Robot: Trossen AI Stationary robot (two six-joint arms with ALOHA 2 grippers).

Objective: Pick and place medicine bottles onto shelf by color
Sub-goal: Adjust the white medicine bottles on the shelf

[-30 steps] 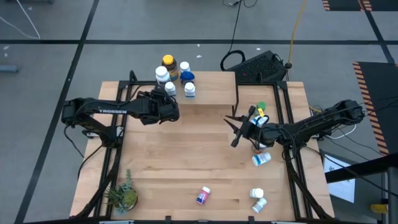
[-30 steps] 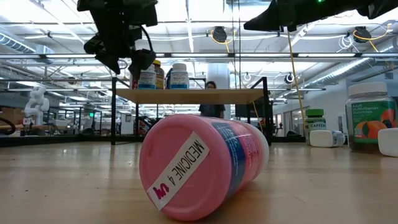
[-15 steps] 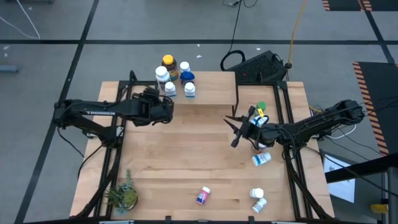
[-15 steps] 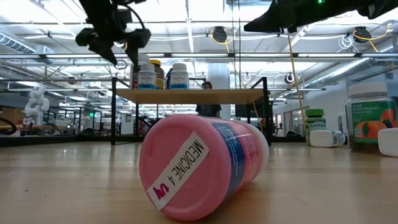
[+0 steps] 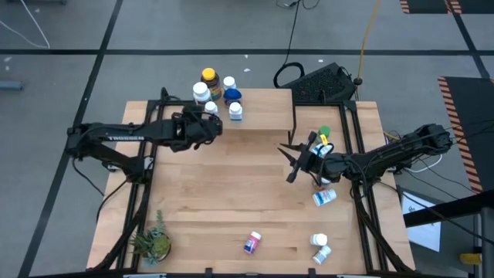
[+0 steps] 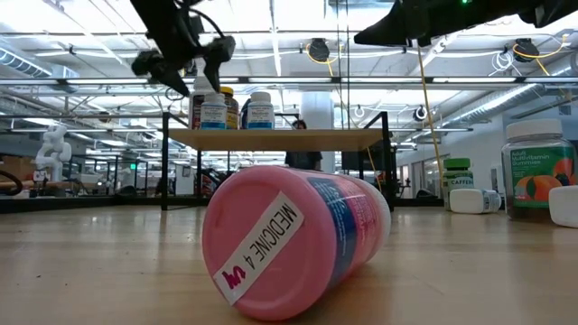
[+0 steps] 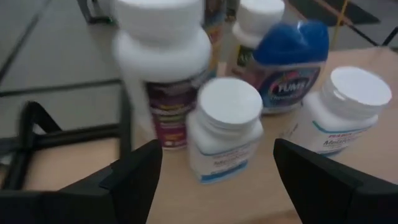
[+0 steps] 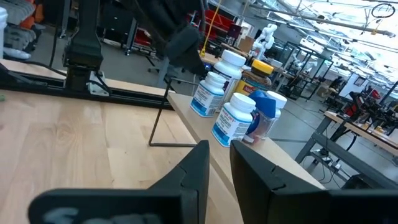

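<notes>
One pink bottle, label "MEDICINE 4"

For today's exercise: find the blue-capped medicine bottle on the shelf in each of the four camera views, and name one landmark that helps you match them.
High view: blue-capped bottle on the shelf, upper centre-left.
Low view: partly visible; other bottles on the shelf hide the rest.
Left wrist view: upper right, behind two white-capped bottles.
Right wrist view: centre right, behind a white bottle.
Shared landmark: the yellow-capped amber bottle beside it.
</notes>
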